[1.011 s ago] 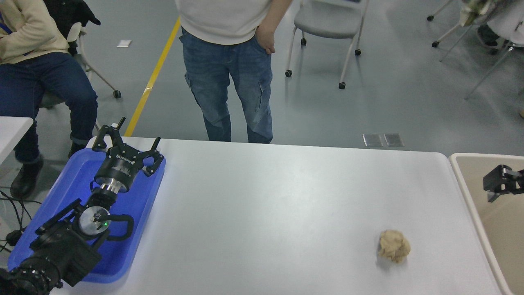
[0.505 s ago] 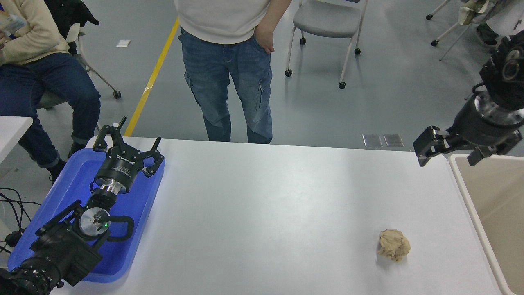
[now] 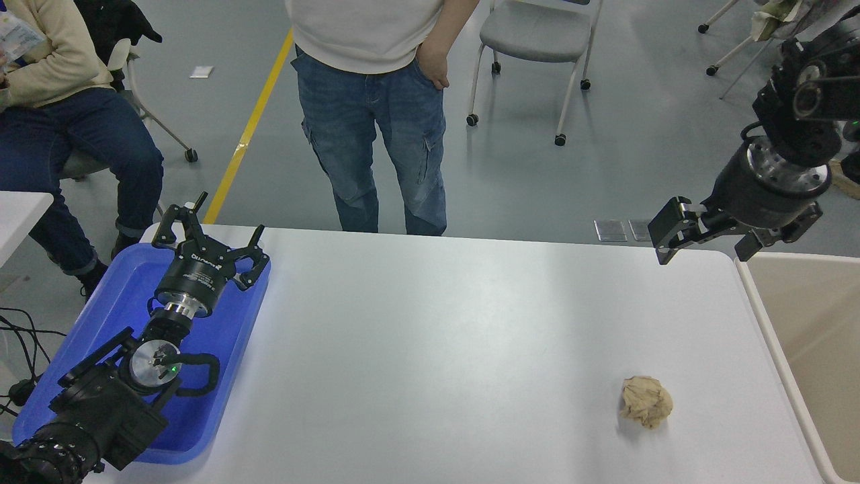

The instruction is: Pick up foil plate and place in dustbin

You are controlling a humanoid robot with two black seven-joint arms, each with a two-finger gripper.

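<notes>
The right black gripper (image 3: 709, 240), jaws apart and empty, is held at upper right, beside the beige plastic dustbin (image 3: 759, 306).

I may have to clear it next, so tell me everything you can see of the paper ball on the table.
The paper ball is a small tan lump of crumpled paper, roughly round, with creases and folds all over. It sits on the white table toward the near right, casting a small shadow to its left. Nothing but the table touches it. The dustbin lies to its right, and the right claw hangs farther back, well clear of it.
</notes>
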